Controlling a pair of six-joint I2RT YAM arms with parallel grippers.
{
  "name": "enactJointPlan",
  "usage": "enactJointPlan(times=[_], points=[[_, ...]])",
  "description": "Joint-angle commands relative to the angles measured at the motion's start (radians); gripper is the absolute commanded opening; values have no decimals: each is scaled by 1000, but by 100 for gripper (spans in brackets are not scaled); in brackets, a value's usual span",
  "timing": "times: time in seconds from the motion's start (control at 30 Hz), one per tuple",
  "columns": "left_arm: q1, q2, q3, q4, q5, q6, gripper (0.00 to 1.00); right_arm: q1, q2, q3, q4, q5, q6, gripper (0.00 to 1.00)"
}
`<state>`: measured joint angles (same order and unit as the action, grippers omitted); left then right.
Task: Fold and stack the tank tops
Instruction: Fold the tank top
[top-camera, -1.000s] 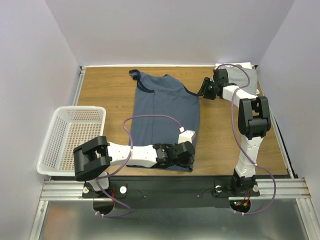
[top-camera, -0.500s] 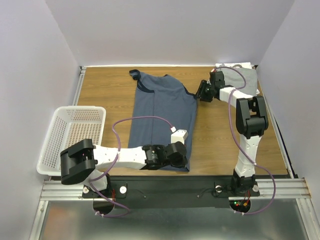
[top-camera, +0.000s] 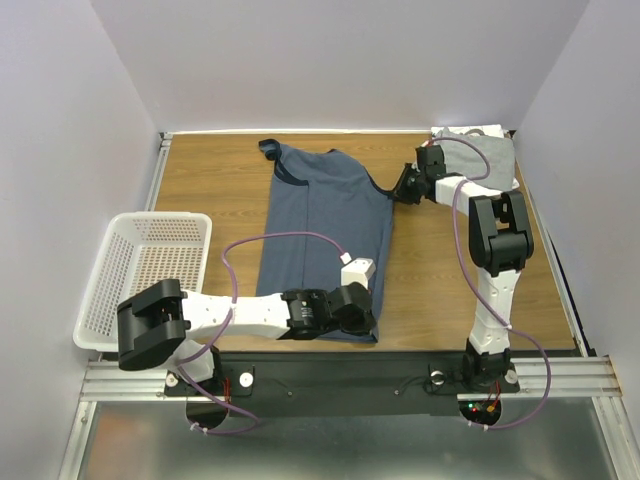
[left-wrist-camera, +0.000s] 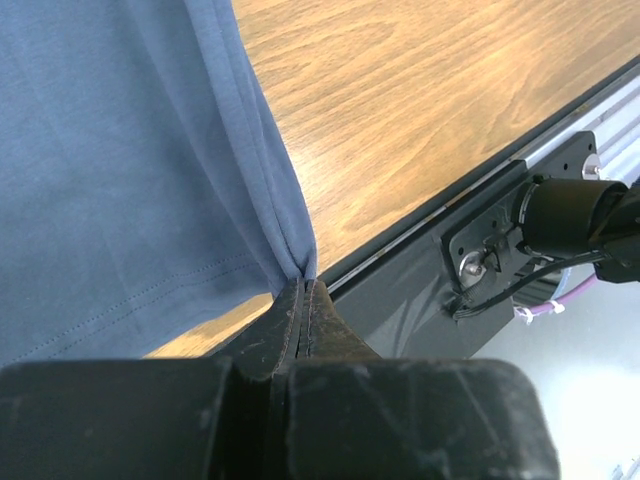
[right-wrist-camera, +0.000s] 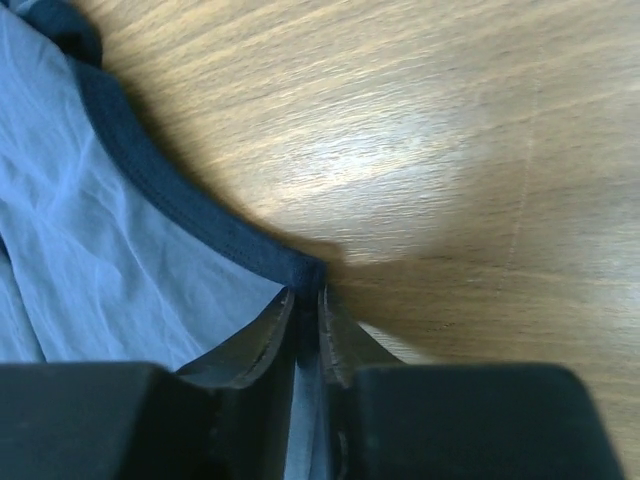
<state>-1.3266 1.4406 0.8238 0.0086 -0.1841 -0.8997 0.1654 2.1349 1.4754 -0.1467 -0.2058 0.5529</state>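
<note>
A slate-blue tank top (top-camera: 325, 230) with navy trim lies lengthwise on the wooden table (top-camera: 215, 180), straps at the far end. My left gripper (top-camera: 372, 322) is shut on its near right hem corner; the left wrist view shows the cloth (left-wrist-camera: 120, 170) pinched at the fingertips (left-wrist-camera: 305, 292). My right gripper (top-camera: 398, 190) is shut on the navy-trimmed right underarm; the right wrist view shows the trim (right-wrist-camera: 180, 205) between the fingers (right-wrist-camera: 305, 300). A light grey and white tank top pile (top-camera: 485, 150) lies at the far right corner.
A white plastic mesh basket (top-camera: 145, 275) stands at the left edge of the table. Purple cables loop over both arms. The black front rail (left-wrist-camera: 470, 215) runs just beyond the table's near edge. White walls close in the back and sides.
Both grippers have pulled the tank top's right side leftward, the left arm swinging left along the near edge and the right gripper moving slightly left. The shirt's right edge has narrowed.
</note>
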Motion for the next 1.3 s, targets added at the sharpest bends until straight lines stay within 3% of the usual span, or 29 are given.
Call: enactJointPlan(times=[0.0,0.17,0.5,0.93,1.07,1.27], points=[[4,-45,-18,31,31,12,0,10,-29,-15,47,80,25,15],[-14,-6,-2,65,80,41,0,10,-101,-58,45,189,9,7],[-94,156,112,108,127,74,0,8,-210,-165,-5,450,-67,5],[-94,150,83,123,107,64,0,6,-193,-184,-4,414,-45,43],[-92,149,83,125,104,65,0,8,-214,-205,-4,440,-41,45],[-92,150,81,125,106,59,0,8,-216,-219,-2,454,-27,32]])
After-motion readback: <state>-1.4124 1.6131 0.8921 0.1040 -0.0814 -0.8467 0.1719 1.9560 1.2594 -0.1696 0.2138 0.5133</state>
